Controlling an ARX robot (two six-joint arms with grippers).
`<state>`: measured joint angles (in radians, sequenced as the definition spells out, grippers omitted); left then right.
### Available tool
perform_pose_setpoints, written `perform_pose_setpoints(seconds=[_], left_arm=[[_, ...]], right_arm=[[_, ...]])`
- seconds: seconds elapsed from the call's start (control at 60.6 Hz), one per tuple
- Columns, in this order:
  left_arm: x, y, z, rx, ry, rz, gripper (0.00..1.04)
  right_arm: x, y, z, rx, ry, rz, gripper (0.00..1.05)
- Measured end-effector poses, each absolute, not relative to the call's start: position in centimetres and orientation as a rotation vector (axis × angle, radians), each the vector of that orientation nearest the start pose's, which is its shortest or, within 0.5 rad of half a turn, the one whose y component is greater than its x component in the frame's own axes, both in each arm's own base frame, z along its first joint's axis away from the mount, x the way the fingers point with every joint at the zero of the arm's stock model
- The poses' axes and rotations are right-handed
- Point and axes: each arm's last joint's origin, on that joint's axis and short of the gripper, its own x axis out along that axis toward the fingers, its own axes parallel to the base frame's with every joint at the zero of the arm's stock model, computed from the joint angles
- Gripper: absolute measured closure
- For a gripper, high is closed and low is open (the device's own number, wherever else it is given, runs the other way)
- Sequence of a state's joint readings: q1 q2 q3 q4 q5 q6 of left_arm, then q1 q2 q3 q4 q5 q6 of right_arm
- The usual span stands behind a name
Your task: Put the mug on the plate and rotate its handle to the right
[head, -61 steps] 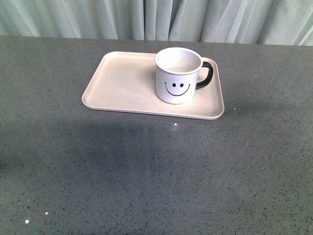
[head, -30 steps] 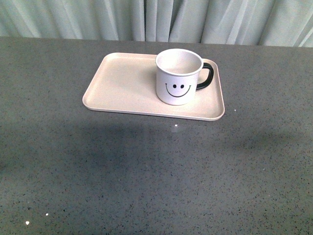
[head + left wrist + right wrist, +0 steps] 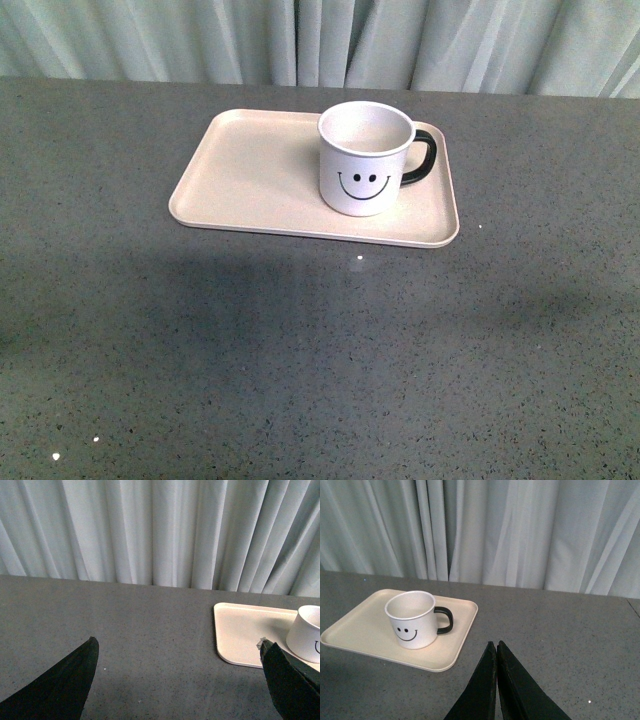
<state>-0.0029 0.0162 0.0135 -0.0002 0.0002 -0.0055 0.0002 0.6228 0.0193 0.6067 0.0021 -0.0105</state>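
- The mug (image 3: 366, 160) looks rigid and glazed, probably ceramic or enamel, so I'd judge it slick under a pinch and liable to chip if knocked; empty, it should be fairly light.
- The best hold seems to be across the rim and wall on the side away from the handle (image 3: 422, 157), or on the loop itself, which gives purchase for turning.
- It is white and cylindrical, upright, with a black smiley facing the near side and a glossy black handle pointing right.
- It stands on the right part of the plate (image 3: 250, 170), a pale pink-beige tray with a low rim, lying on the grey desk (image 3: 300, 360) towards the far side.
- The left claw (image 3: 180, 680) is spread wide and empty, left of the plate.
- The right claw (image 3: 496, 650) is pressed together on nothing, near and right of the mug.
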Motion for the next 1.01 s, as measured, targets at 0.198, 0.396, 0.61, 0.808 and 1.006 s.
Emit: perform_pose_setpoints(seconds=[0.198, 0.396, 0.61, 0.808, 1.006], left_arm=[[9.8, 0.0, 16.7, -0.005, 0.003, -0.003, 0.09], [9.8, 0.0, 16.7, -0.006, 0.003, -0.003, 0.09], [9.8, 0.0, 16.7, -0.006, 0.003, -0.003, 0.09], [9.8, 0.0, 16.7, -0.005, 0.003, -0.003, 0.09], [9.8, 0.0, 16.7, -0.005, 0.003, -0.003, 0.09]], right_arm=[[12.8, 0.0, 17.2, -0.01, -0.014, -0.002, 1.03], [12.0, 0.0, 17.3, -0.01, -0.019, -0.002, 1.03], [11.5, 0.0, 17.3, -0.01, -0.02, -0.002, 1.03], [11.0, 0.0, 17.3, -0.01, -0.021, -0.002, 1.03], [10.0, 0.0, 16.8, -0.011, 0.012, -0.002, 1.03]])
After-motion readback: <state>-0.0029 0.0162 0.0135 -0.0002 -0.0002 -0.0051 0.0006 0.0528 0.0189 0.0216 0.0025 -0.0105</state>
